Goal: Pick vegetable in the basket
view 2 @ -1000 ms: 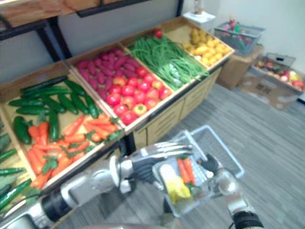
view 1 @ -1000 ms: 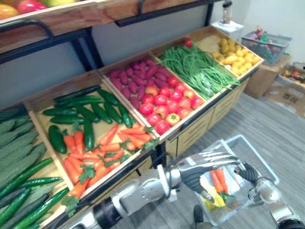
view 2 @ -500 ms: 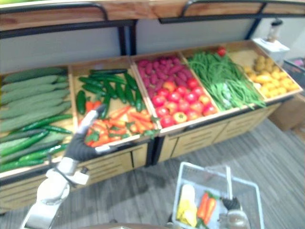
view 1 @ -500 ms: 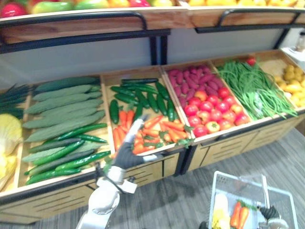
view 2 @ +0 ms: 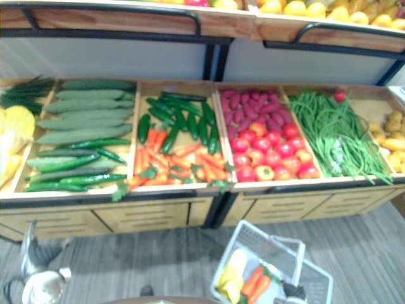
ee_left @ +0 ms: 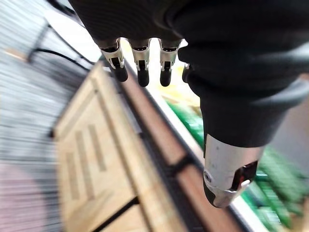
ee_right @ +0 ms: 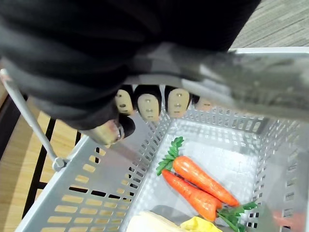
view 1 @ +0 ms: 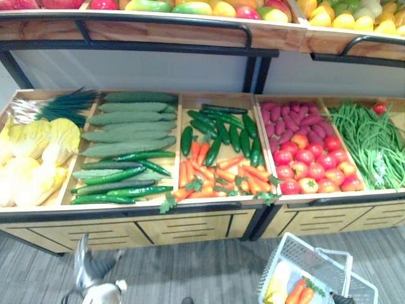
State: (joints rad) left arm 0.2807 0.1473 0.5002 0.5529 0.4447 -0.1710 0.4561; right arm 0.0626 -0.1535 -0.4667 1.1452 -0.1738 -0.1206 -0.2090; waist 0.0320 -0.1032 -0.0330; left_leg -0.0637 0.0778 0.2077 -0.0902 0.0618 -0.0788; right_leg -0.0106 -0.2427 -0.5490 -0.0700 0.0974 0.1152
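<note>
A wooden vegetable stand (view 1: 190,212) is faced across grey flooring. The left hand (view 1: 93,271), raised toward the stand half a second earlier, is now lowered, relaxed and empty. The basket (ee_right: 96,169), holding carrots (ee_right: 198,181), is carried by its handle (ee_right: 227,67), clasped by the right hand (ee_right: 145,104). A further pick is judged pending.

The right hand (ee_right: 149,104) curls its fingers round the grey handle (ee_right: 251,77) of a basket (ee_right: 96,193). Two carrots (ee_right: 198,180) lie touching, side by side, on its floor.
</note>
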